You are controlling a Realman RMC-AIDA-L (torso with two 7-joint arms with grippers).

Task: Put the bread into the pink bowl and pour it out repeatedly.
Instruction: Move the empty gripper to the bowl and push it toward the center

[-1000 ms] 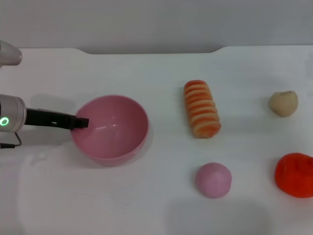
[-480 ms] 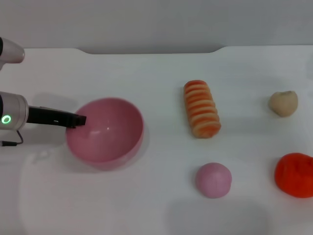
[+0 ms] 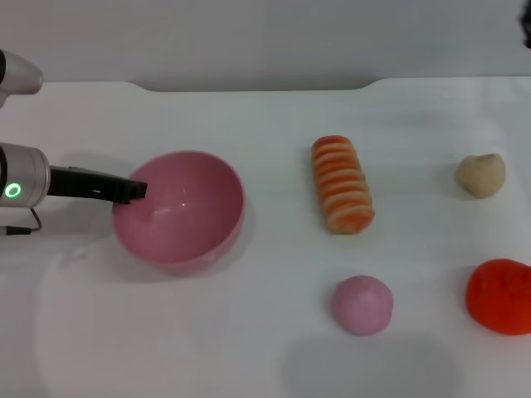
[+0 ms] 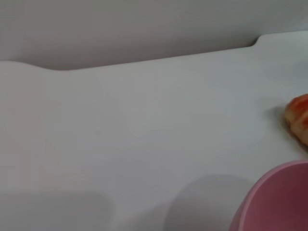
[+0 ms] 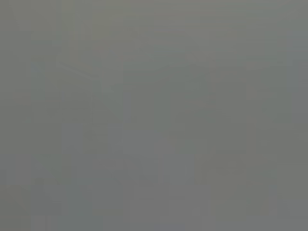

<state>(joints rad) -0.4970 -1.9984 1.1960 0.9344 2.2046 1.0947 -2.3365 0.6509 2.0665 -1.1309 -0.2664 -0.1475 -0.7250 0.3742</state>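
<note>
The pink bowl (image 3: 184, 214) is at the left of the table, empty, its opening facing up. My left gripper (image 3: 133, 190) reaches in from the left and is shut on the bowl's left rim. The bread (image 3: 342, 184), a ridged orange and cream loaf, lies on the table to the right of the bowl, apart from it. In the left wrist view a part of the pink bowl (image 4: 276, 202) and one end of the bread (image 4: 299, 115) show. The tip of my right gripper just shows at the top right edge of the head view, and the right wrist view shows only plain grey.
A small beige lump (image 3: 480, 175) lies at the far right. A pink ball (image 3: 362, 304) sits in front of the bread, and a red-orange object (image 3: 500, 296) is at the right edge. The white table (image 3: 249, 332) ends at a grey wall behind.
The left gripper has drawn the bowl slightly left and then toward the back of the table. The bread and the other items have stayed put.
</note>
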